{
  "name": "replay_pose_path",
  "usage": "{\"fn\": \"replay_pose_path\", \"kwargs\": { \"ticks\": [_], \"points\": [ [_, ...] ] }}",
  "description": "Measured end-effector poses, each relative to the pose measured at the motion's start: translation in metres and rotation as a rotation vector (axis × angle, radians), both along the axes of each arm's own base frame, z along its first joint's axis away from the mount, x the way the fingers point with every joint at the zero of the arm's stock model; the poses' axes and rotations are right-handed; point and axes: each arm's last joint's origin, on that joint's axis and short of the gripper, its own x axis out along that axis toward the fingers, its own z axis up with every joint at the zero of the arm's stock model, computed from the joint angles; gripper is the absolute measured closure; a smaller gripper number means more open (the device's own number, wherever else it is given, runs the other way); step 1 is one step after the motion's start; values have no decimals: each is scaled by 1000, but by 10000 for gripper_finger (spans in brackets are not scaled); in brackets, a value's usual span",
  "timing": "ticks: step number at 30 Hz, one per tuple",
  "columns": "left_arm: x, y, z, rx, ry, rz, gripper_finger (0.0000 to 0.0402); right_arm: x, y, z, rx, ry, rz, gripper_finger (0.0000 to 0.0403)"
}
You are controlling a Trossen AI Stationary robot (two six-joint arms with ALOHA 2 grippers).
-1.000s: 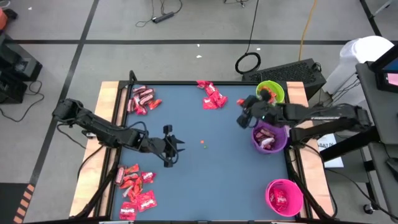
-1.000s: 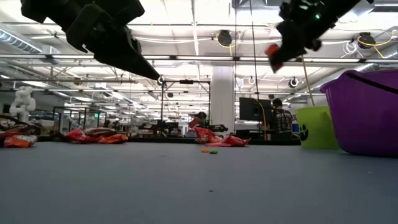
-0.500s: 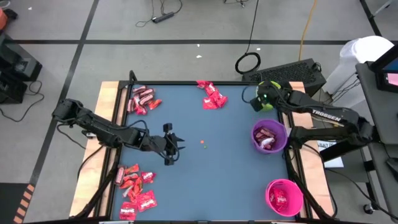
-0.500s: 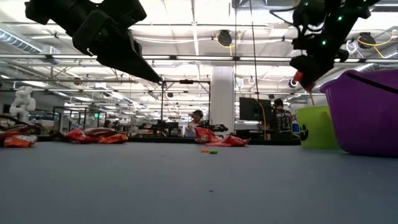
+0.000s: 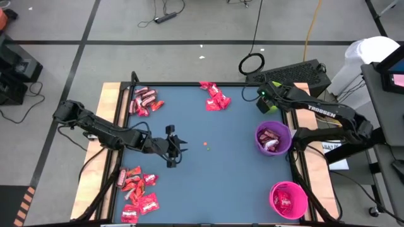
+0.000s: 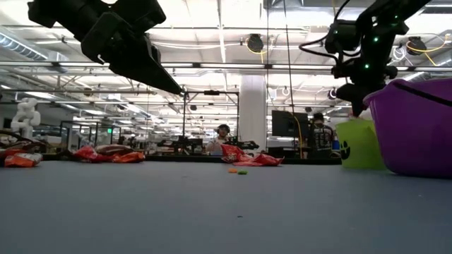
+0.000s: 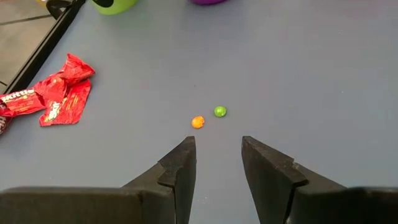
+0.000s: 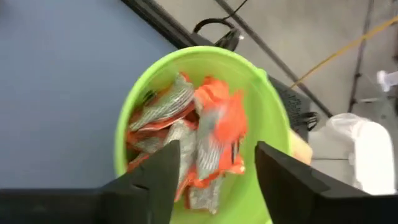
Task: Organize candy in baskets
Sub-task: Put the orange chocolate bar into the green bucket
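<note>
Three baskets line the right side of the surface (image 5: 189, 183) in the high view: the lime green basket (image 5: 279, 90) at the far corner, mostly hidden under the right gripper (image 5: 264, 104), the purple basket (image 5: 273, 139) and the pink basket (image 5: 288, 199), both with candy inside. Three loose piles of candy (image 5: 215, 97) lie well apart; the left gripper (image 5: 177, 150) hangs mid-surface. At table height, the right gripper (image 6: 351, 95) hovers above the green basket (image 6: 361, 143). From the left wrist, its fingers (image 7: 180, 171) stand narrowly parted and empty, near two tiny round dots (image 7: 208, 117). From the right wrist, parted fingers (image 8: 158, 171) hold nothing over orange-red wrappers (image 8: 199, 146) in the basket (image 8: 261, 118). Judging by this, a drop is finishing; next comes fetching another piece.
</note>
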Motion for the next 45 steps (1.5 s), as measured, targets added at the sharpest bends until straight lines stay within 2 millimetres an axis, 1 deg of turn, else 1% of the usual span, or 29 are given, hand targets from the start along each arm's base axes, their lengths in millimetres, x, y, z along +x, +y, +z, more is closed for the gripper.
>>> {"fn": "replay_pose_path", "kwargs": {
  "ticks": [3, 7, 10, 13, 18, 22, 27, 30, 32, 35, 39, 42, 45],
  "points": [
    [0, 0, 1, -1, -1, 0, 265, 4, 4, 10, 13, -60, 12, 187],
    [1, 0, 8, -4, 0, 3, 265, 14, 14, 27, 11, -195, 86, 182],
    [-2, 1, 16, -15, 27, 23, 265, 27, 23, 36, 41, -352, 209, 183],
    [-8, 3, 27, -31, 55, 79, 265, 43, 35, 42, 66, -481, 355, 183],
    [-23, 12, 37, -1, 93, 227, 265, 65, 56, 39, 20, -617, 544, 183],
    [-31, 26, 34, 82, 147, 361, 265, 74, 75, 30, 1, -696, 647, 183],
    [-31, 50, 26, 119, 235, 471, 265, 80, 97, 16, 5, -759, 748, 183],
    [-29, 70, 24, 104, 253, 558, 262, 80, 106, 9, 14, -794, 775, 184],
    [-30, 85, 20, 87, 291, 613, 253, 81, 110, 6, 12, -819, 794, 184],
    [-33, 110, 15, 38, 332, 698, 229, 81, 116, 5, 13, -838, 817, 184],
    [-36, 142, 3, -23, 398, 808, 201, 81, 121, 6, 21, -844, 839, 184],
    [-39, 162, -8, -54, 454, 868, 197, 82, 122, 6, 20, -843, 847, 184],
    [-42, 176, -18, -87, 503, 914, 196, 82, 122, 6, 17, -842, 847, 184]
  ]
}}
